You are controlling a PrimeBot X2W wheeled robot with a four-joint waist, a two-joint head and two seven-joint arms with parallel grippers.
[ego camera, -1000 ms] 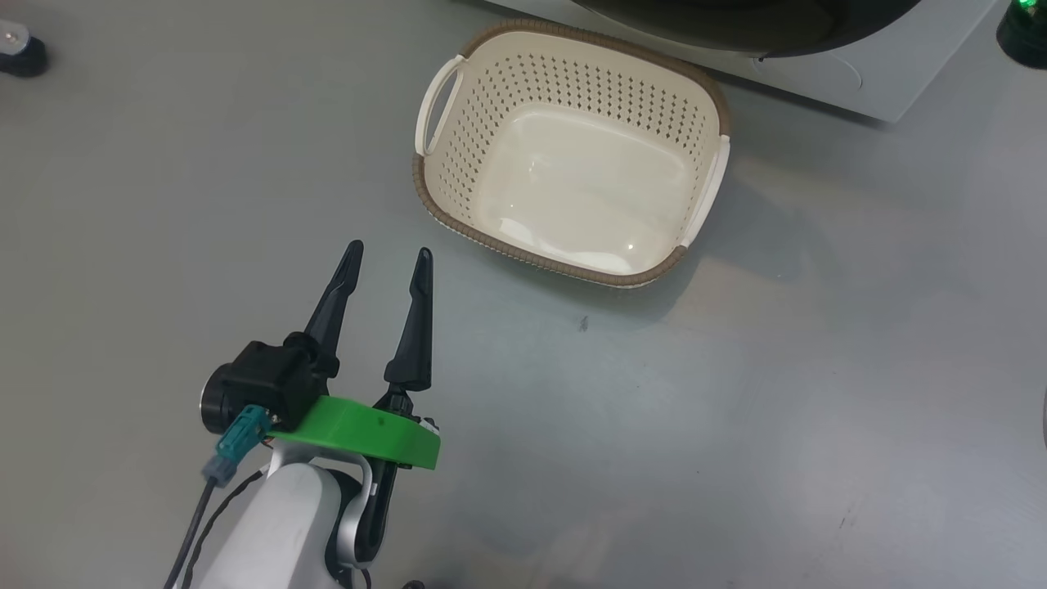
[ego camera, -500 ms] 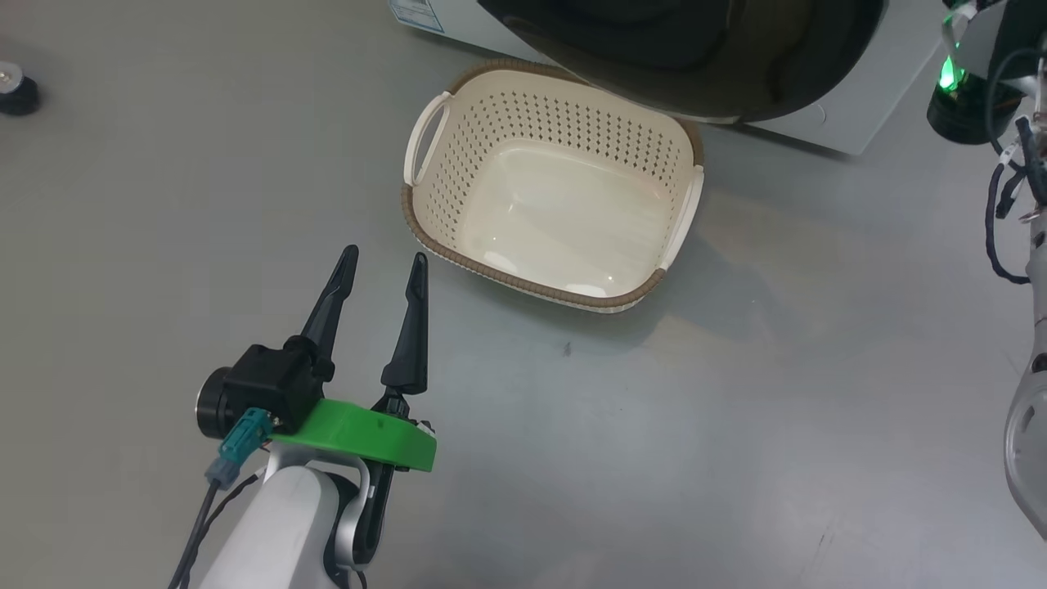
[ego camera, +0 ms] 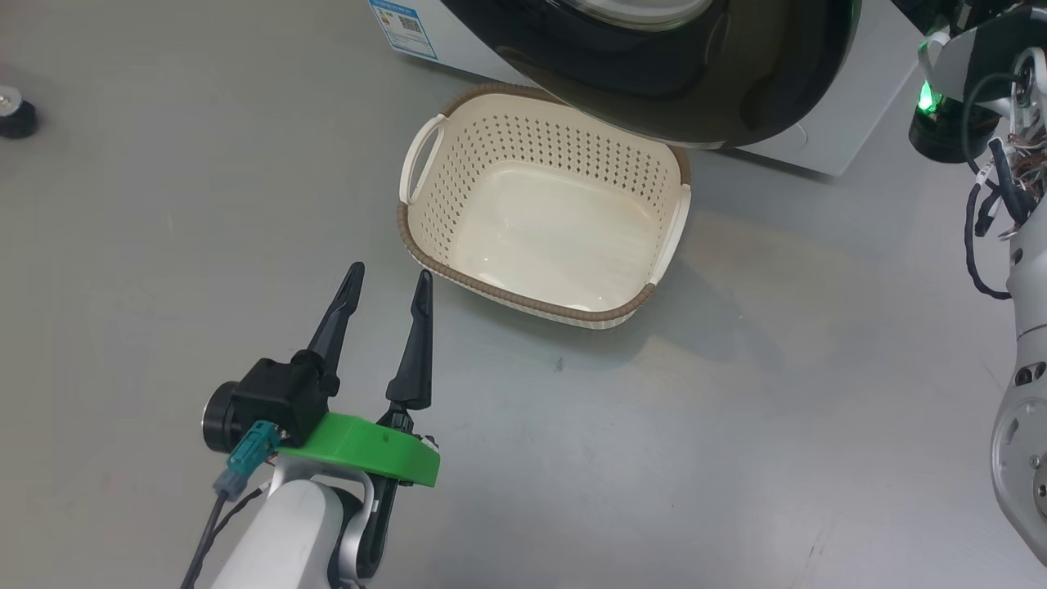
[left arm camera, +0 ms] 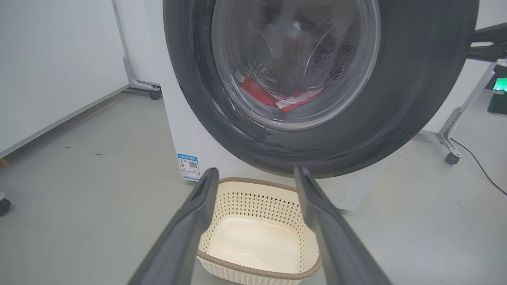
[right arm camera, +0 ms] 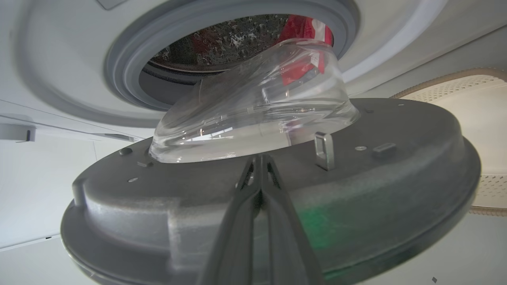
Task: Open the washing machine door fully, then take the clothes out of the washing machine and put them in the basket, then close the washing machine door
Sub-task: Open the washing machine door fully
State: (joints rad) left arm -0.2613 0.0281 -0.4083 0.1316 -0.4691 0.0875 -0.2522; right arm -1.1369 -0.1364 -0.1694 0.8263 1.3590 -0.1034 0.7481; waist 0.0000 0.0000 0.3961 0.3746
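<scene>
The washing machine door, black-rimmed with a clear glass centre, stands partly open above the basket. Through its glass the red clothes lie in the drum. My right gripper is shut, its tips against the door's grey inner face just below the glass bowl. Behind it are the washing machine's grey seal and the clothes. My left gripper hangs open and empty over the floor, near the basket's front left corner. The cream basket holds nothing.
The white washing machine with its blue label stands behind the basket. My right arm runs up the right edge. A small black object sits at the far left. A wheeled frame leg stands right of the machine.
The head camera has tilted up, so more of the door and machine shows and my right arm has come into the picture. My left gripper stays open in the same place.
</scene>
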